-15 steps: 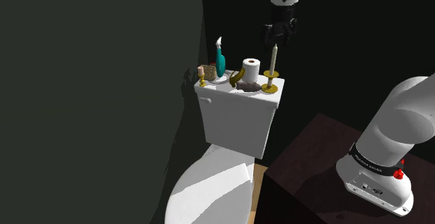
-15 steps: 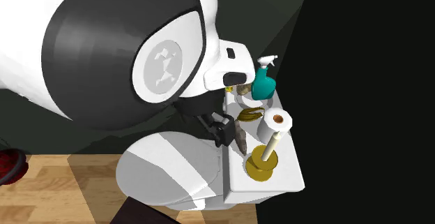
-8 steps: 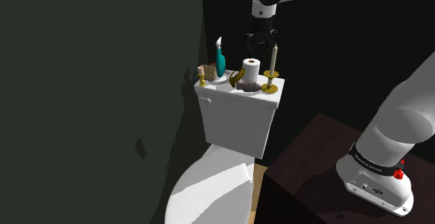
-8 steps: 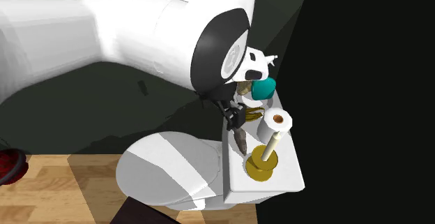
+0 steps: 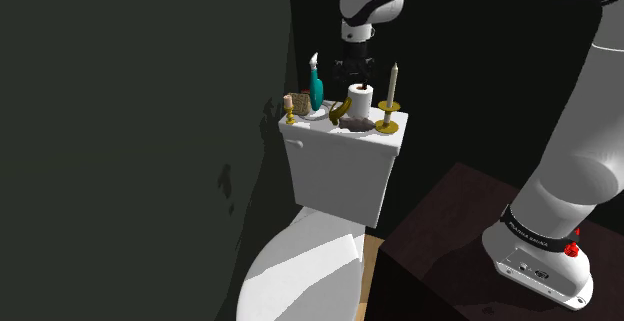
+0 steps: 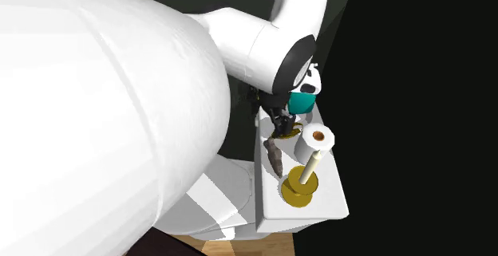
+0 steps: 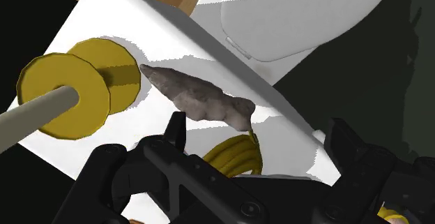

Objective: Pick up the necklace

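- The black claw is hanging fingers-down over the white toilet tank lid. In the shoulder view it is sitting at 12 o'clock of the paper roll, just above it.
- Its 2 fingers are standing apart and are gripping nothing.
- The necklace, a coil of yellow cord, is lying flat on the lid. In the wrist view it is resting under the gap between the 2 fingers, nearer the finger on the candlestick's side, and neither finger is touching it.
- In the shoulder view the necklace is showing as a gold curve at 8 o'clock of the paper roll, close against it.
- A grey-brown lump is lying on the lid, with 1 end just beside the necklace and its pointed end aiming at the candlestick.
- The gold candlestick is standing upright at 3 o'clock of the paper roll in the shoulder view, near the lid's corner, and is carrying a pale candle.
- A teal spray bottle is standing at 9 o'clock of the roll, and a small gold holder is standing at 9 o'clock of the bottle.
- In the second exterior view the arm's big white link is covering the 9 o'clock half. There the claw is hanging at 10 o'clock of the roll, the bottle at 11 o'clock and the candlestick at 7 o'clock.
- The toilet bowl is sitting at 6 o'clock of the tank in the shoulder view, and the dark stand is carrying the arm's base at 4 o'clock.
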Controlling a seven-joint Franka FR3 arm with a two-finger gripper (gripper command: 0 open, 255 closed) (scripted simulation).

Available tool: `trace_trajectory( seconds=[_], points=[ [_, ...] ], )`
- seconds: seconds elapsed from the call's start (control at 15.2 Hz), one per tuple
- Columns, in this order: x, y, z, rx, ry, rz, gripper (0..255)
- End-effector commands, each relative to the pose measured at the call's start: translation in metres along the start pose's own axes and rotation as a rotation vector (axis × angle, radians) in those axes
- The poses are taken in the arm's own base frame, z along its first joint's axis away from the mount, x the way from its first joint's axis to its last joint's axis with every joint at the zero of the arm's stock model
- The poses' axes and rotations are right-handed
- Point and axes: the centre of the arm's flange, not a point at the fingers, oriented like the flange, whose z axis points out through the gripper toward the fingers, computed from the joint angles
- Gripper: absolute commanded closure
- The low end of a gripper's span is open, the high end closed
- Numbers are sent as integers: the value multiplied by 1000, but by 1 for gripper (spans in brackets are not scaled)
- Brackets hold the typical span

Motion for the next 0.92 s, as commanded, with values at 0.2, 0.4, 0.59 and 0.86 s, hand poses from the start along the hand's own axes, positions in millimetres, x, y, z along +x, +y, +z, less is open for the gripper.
trace_trajectory(
  seconds=[0.2, 0.4, 0.59, 0.86],
  points=[
    [58, -10, 39, 33, -44, 75, 0],
    [92, -14, 63, 53, -70, 120, 0],
    [126, -17, 88, 73, -96, 165, 0],
    [151, -18, 111, 87, -115, 197, 0]
  ],
)
